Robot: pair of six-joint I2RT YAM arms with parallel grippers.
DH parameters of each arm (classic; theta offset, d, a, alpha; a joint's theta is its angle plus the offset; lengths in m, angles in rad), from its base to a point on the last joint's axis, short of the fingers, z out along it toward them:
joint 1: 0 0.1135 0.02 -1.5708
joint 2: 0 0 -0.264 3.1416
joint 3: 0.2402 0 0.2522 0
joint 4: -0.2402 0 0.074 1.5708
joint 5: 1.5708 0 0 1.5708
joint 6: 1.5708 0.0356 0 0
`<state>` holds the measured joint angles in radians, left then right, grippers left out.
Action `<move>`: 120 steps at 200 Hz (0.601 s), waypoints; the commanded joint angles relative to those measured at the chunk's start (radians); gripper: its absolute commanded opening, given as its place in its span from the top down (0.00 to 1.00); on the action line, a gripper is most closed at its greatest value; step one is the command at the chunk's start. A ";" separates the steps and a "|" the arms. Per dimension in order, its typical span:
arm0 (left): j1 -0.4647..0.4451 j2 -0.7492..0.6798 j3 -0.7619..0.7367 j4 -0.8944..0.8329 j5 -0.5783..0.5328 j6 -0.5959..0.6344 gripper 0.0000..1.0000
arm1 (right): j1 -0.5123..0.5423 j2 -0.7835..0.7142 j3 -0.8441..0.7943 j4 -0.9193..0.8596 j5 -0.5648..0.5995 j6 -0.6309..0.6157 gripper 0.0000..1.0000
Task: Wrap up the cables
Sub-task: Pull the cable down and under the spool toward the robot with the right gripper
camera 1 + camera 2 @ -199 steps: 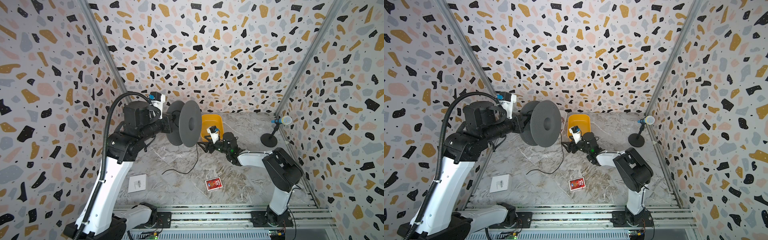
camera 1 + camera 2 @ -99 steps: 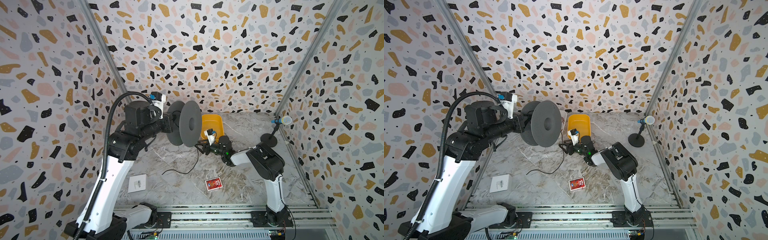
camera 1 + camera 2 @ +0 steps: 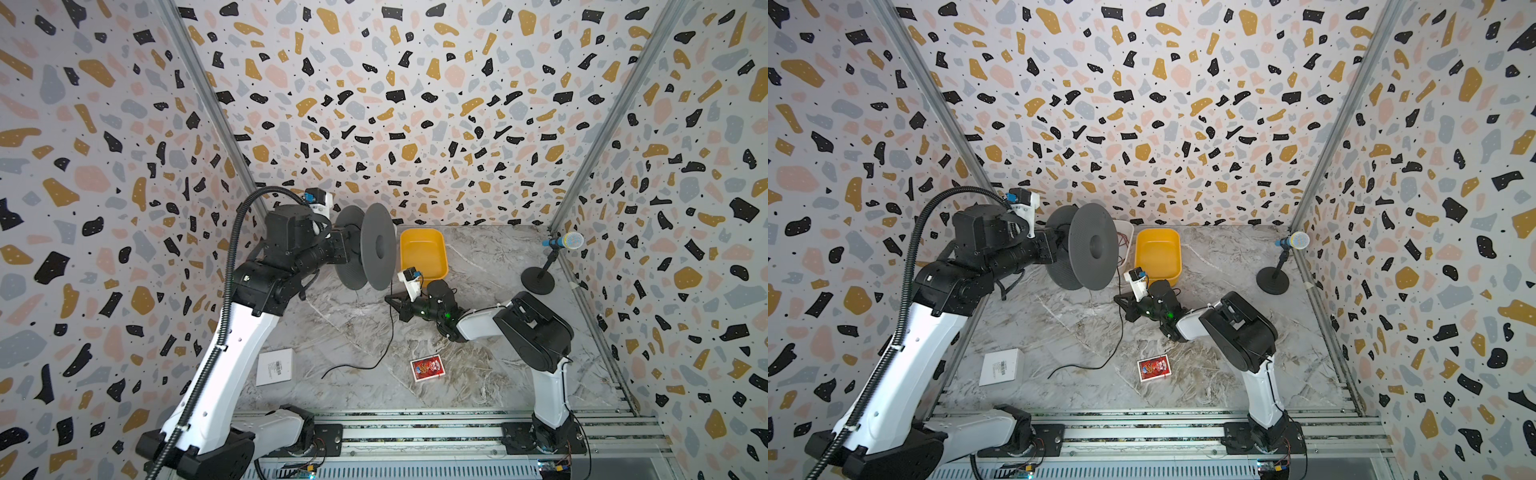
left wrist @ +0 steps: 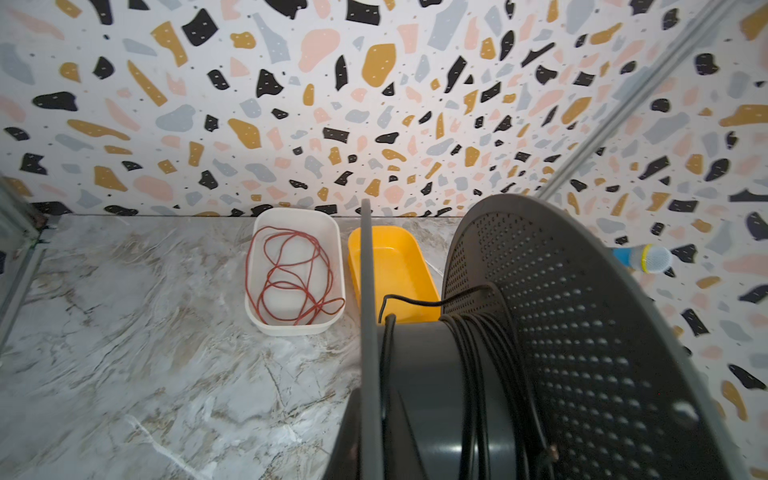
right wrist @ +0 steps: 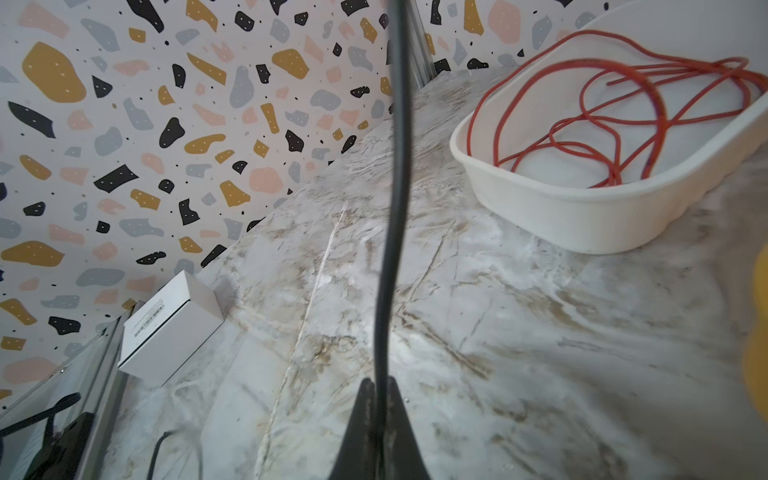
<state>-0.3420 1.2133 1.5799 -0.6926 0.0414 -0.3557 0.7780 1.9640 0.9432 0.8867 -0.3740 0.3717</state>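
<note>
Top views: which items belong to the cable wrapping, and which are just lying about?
Job: black cable, grey spool, right claw pinching the cable.
Lying about: yellow tub, white tub of red wire, white box, red card pack, toy microphone.

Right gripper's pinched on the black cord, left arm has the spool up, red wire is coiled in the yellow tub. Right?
Not quite. The red wire is coiled in the white tub, beside the yellow tub; the left wrist view shows it. The rest stands.

We read no words or numbers anywhere: the flat white cardboard box, lower left, bears a barcode label too small; the red card pack blurs.
</note>
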 commanded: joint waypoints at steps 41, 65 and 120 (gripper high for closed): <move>0.006 0.022 -0.128 0.318 -0.318 -0.077 1.00 | 0.125 -0.182 0.037 -0.303 0.245 -0.329 1.00; 0.007 0.040 -0.156 0.356 -0.418 -0.066 1.00 | 0.186 -0.209 0.093 -0.395 0.321 -0.416 1.00; 0.007 0.106 -0.182 0.329 -0.504 -0.018 1.00 | 0.330 -0.267 0.215 -0.559 0.555 -0.580 1.00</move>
<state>-0.3405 1.3224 1.4090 -0.4698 -0.3851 -0.3988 1.0630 1.7760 1.0851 0.4301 0.0380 -0.0967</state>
